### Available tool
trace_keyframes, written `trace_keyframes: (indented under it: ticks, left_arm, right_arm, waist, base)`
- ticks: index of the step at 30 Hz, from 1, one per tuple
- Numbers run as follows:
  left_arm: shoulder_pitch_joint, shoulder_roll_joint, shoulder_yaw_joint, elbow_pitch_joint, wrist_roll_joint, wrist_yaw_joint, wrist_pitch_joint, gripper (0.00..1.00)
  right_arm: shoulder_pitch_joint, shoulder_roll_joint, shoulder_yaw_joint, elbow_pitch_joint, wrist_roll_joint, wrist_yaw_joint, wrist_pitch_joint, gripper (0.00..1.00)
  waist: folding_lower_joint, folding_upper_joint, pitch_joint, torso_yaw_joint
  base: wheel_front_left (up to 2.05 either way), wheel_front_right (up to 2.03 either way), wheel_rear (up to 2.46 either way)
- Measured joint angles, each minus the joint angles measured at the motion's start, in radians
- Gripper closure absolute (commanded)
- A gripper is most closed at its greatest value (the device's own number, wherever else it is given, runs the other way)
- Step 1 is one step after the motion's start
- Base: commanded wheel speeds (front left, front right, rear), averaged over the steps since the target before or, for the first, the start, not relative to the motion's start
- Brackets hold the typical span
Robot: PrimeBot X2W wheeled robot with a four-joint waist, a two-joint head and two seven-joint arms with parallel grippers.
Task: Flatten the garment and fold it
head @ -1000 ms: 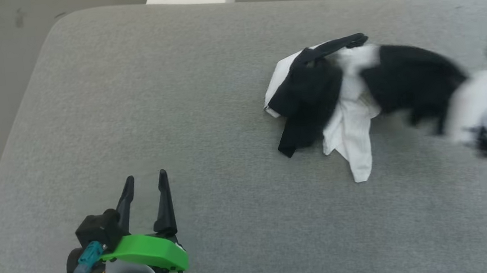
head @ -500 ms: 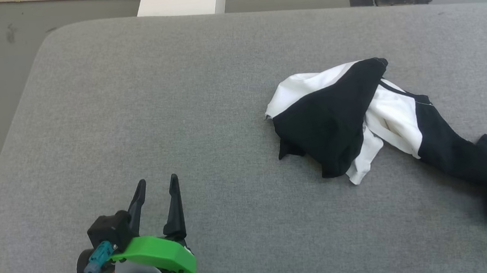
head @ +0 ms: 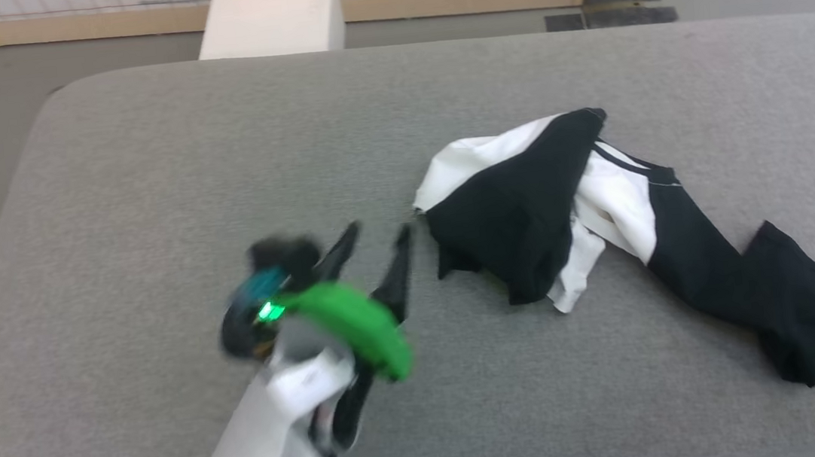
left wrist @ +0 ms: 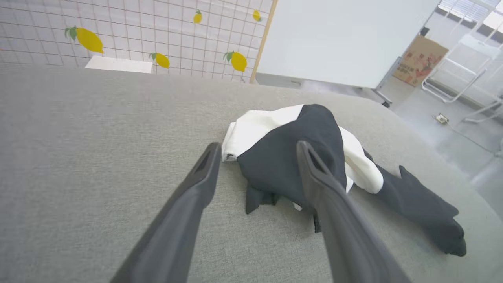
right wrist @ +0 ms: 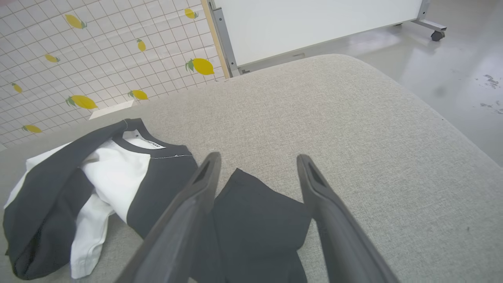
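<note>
The left gripper is hovering over the grey cushion with its fingers spread wide and nothing between them. Just ahead of its fingertips the garment is lying in a crumpled heap. One black sleeve is draping over the bunched white body on the side nearest this gripper, and the other black sleeve is trailing off towards the right gripper. That gripper is also standing open and gripping nothing, with the sleeve end lying on the cushion beneath its parted fingers. The task looks barely begun: one sleeve is lying stretched out, but the body is bunched and every fold is waiting.
</note>
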Motion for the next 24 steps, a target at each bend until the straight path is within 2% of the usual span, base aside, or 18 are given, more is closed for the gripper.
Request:
trace_keyframes:
  ticks: [7,9,14,19,20,21,22,24]
  left_arm:
    - [-0.217,-0.012,-0.202,0.115,-0.040,0.016,0.321,0.00]
    - [-0.252,-0.014,-0.261,0.128,-0.056,0.030,0.376,0.00]
    - [-0.305,-0.017,-0.349,0.204,-0.032,0.083,0.448,0.00]
    - [-0.331,-0.017,-0.351,0.288,-0.015,0.128,0.438,0.00]
    - [-0.331,-0.017,-0.349,0.295,-0.016,0.131,0.432,0.21]
    - [-0.331,-0.017,-0.344,0.298,-0.022,0.132,0.416,0.80]
    - [-0.331,-0.016,-0.338,0.296,-0.038,0.132,0.404,1.00]
    - [-0.330,-0.017,-0.320,0.279,-0.077,0.130,0.378,1.00]
  right_arm:
    - [-0.002,0.001,0.026,0.015,0.004,0.000,-0.003,0.00]
    - [-0.002,0.000,0.029,0.027,0.004,0.000,-0.008,0.00]
    - [-0.002,0.000,0.034,0.059,0.023,0.000,-0.032,0.00]
    - [-0.011,0.000,0.034,0.083,0.041,0.000,-0.060,0.00]
    - [-0.013,0.000,0.034,0.086,0.042,0.000,-0.065,0.00]
    - [-0.013,0.000,0.033,0.091,0.044,0.000,-0.069,0.00]
    - [-0.013,0.000,0.034,0.099,0.045,0.000,-0.070,0.00]
    - [-0.013,0.000,0.034,0.112,0.045,0.000,-0.077,0.00]
  waist:
    - [0.0000,0.0000,0.032,-0.068]
    - [0.0000,0.0000,0.045,-0.092]
    - [0.0000,0.0000,0.077,-0.142]
    - [0.0000,0.0000,0.114,-0.179]
    - [0.0000,0.0000,0.120,-0.184]
    - [0.0000,0.0000,0.126,-0.188]
    - [0.0000,0.0000,0.133,-0.191]
    - [0.0001,0.0000,0.140,-0.193]
  base:
    - [0.00,0.00,0.00]
    - [0.00,0.00,0.00]
    - [0.00,0.00,0.00]
    - [0.00,0.00,0.00]
    - [0.00,0.00,0.00]
    - [0.00,0.00,0.00]
    - [0.00,0.00,0.00]
    - [0.00,0.00,0.00]
